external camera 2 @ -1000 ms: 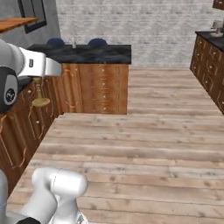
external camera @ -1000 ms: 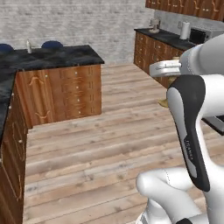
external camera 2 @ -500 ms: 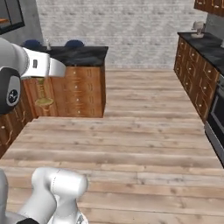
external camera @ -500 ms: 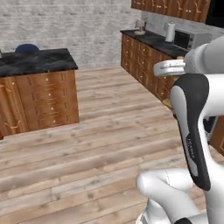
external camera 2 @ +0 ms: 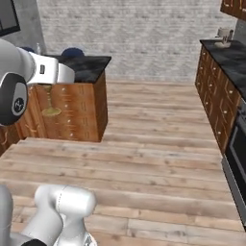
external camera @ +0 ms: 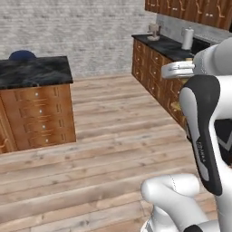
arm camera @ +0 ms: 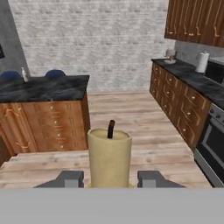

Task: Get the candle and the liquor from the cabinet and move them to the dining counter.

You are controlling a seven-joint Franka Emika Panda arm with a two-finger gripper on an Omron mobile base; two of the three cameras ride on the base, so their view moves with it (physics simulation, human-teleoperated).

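Observation:
My gripper (arm camera: 109, 177) is shut on the candle (arm camera: 109, 153), a pale-yellow stub with a dark wick standing between the two fingertips. In the right base view the candlestick's brass foot (external camera 2: 50, 111) hangs below my hand, in front of the dining counter (external camera 2: 86, 65). This black marble island on brown wooden drawers lies ahead to the left (arm camera: 43, 87) (external camera: 34, 72). A small pale bottle (arm camera: 24, 73) stands on its far left corner; it is too small to tell whether it is the liquor. The cabinet is out of view.
Blue stools (arm camera: 54, 73) (external camera: 21, 55) stand behind the island. A dark-topped wall counter (arm camera: 188, 76) (external camera: 163, 45) with wooden cabinets runs along the right, with a white roll (arm camera: 201, 62) on it and an oven (arm camera: 210, 144). Open wooden floor (external camera 2: 153, 139) lies between.
The whole picture has shifted: the base has turned, so the island has slid left and the wall counter has come in at the right. The candle stays in my grip.

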